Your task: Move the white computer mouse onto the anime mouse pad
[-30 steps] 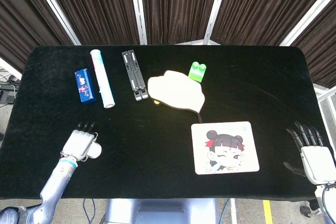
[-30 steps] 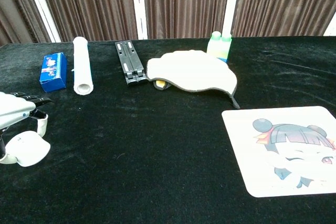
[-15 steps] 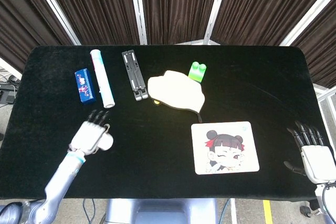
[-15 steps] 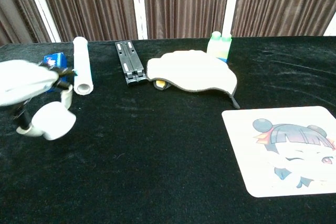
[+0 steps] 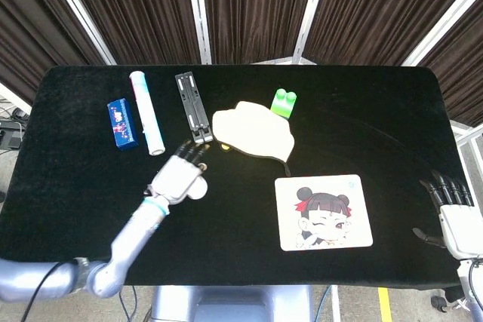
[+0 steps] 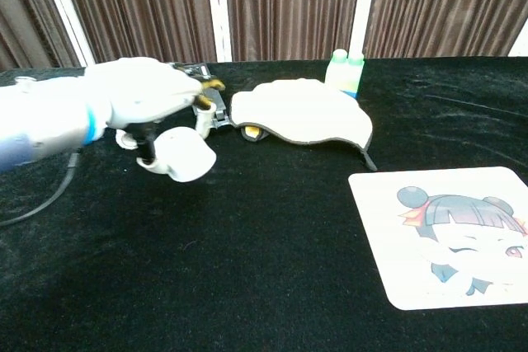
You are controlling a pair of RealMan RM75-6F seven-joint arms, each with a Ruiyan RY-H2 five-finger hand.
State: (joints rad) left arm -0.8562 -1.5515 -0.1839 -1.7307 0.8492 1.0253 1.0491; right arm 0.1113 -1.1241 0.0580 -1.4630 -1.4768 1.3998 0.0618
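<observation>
- The left hand point(image 5: 181, 177) holds the white computer mouse point(image 6: 183, 155) raised off the tabletop point(image 5: 355, 111), near its middle and closer to the left edge.
- The anime mouse pad point(image 5: 323, 212) lies flat near the front edge, right of centre, well apart from the mouse.
- The right hand point(image 5: 453, 213) sits at the front right corner, fingers apart, holding nothing.

My left hand point(image 5: 179, 179) is pale grey with dark fingertips, and it holds the white computer mouse point(image 6: 183, 156). The anime mouse pad point(image 5: 323, 212) is white, printed with a winking, black-haired girl wearing red bows. I see a black tablecloth point(image 5: 362, 111), a blue box point(image 5: 121, 124), a white tube point(image 5: 146, 112), a green block point(image 5: 284, 102) and a cream pad point(image 5: 254, 130).
</observation>
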